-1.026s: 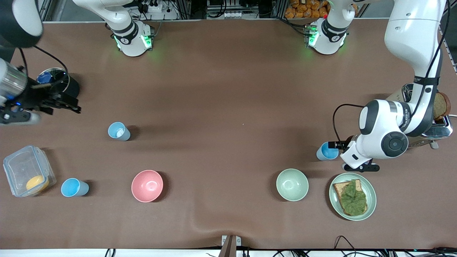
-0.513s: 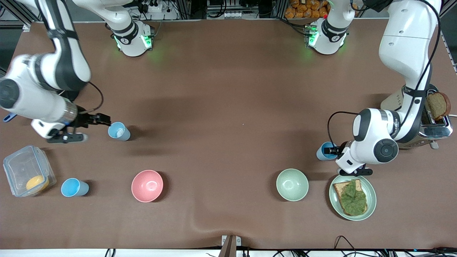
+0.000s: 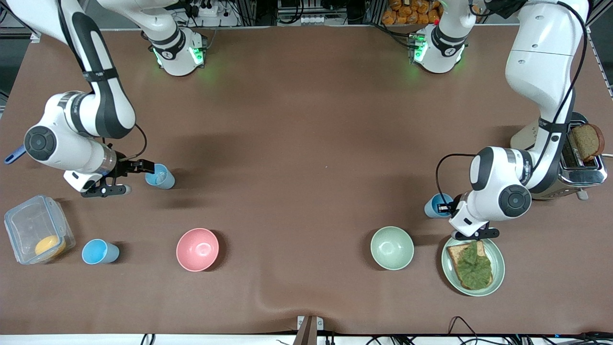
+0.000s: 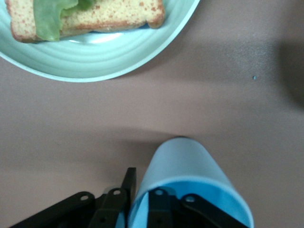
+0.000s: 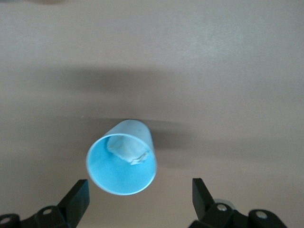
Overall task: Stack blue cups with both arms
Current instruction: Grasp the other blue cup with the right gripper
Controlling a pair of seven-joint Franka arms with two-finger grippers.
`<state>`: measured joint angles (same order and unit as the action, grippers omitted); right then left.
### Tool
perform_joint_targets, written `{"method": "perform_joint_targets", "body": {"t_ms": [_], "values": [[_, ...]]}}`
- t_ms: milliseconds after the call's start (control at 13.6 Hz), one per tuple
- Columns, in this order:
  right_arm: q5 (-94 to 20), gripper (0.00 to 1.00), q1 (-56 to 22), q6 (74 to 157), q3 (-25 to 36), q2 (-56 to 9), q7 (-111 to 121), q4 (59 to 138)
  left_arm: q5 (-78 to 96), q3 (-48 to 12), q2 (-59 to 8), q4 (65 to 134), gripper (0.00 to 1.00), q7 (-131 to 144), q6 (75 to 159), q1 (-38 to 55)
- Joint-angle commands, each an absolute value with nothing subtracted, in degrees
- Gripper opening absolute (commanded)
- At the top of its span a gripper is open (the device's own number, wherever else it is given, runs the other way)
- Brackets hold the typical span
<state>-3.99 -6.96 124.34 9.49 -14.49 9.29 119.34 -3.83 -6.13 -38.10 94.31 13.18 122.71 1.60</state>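
Note:
A bright blue cup (image 3: pixel 435 205) stands on the table near the plate. My left gripper (image 3: pixel 446 207) is shut on its wall, one finger inside the cup (image 4: pixel 190 175) and one outside; the cup still rests on the table. A paler blue cup (image 3: pixel 161 177) with a white patch inside stands toward the right arm's end. My right gripper (image 3: pixel 148 168) is open, still well above it. In the right wrist view that cup (image 5: pixel 121 164) sits just ahead of the spread fingers (image 5: pixel 79 195). Another bright blue cup (image 3: pixel 99 251) stands nearer the front camera, by the clear box.
A pink bowl (image 3: pixel 197 249) and a pale green bowl (image 3: pixel 391 247) stand nearer the front camera. A green plate (image 3: pixel 498 268) with toast and lettuce lies close to the left gripper and shows in the left wrist view (image 4: pixel 109 61). A toaster (image 3: pixel 582 165) and a clear box (image 3: pixel 33 230) stand at the table's ends.
My right arm has swung in from the table's end and is coming down toward the pale cup. My left gripper has moved onto the bright blue cup's rim.

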Motion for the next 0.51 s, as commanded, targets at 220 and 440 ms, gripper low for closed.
{"method": "perform_joint_targets", "body": {"t_ms": [220, 440], "values": [[-3.8, 0.76, -7.9, 133.4, 10.7, -17.0, 10.6, 124.4, -3.2, -6.1, -39.7, 94.1, 0.0, 13.9, 123.0, 2.0], [-3.8, 0.14, -8.5, 133.5, 10.7, -18.2, 10.5, 124.4, -3.6, -6.0, -41.5, 93.8, 0.0, 16.7, 123.1, 3.3]]}}
